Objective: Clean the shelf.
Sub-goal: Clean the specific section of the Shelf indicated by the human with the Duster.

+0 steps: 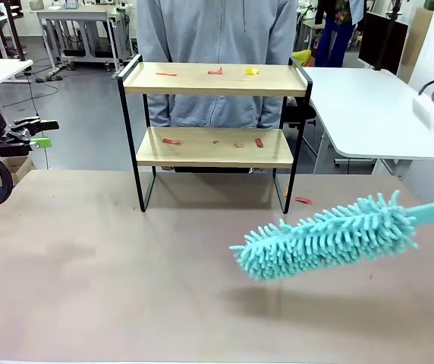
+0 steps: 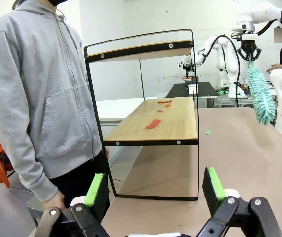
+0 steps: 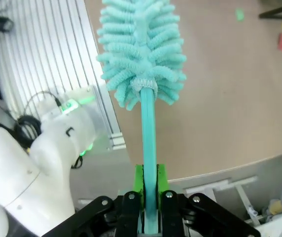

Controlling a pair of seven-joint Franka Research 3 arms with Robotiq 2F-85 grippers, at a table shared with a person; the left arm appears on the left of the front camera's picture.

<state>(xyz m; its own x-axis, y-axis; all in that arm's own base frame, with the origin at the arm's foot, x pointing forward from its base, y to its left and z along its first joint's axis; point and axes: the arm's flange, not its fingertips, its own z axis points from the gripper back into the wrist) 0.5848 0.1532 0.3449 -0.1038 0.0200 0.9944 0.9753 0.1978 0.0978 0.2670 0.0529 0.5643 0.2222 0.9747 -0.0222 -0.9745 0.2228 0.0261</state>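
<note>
Front: shelf [image 1: 215, 80] at table [image 1: 88, 265] far edge, middle; red scraps [image 1: 215, 71] on both boards, a yellow one on the top board. Duster [image 1: 327, 235] hovers over table's right side, apart from shelf. Risk: hard sweep shoves light shelf or scatters scraps.
Left wrist: left gripper [image 2: 153, 190] spread wide, empty.
Right wrist: right gripper [image 3: 149, 180] clenched on duster handle; thin handle may twist.

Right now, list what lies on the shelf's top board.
Two red scraps and a yellow scrap lie on the top board of the shelf. From the left wrist camera, the board itself hides its top.
</note>
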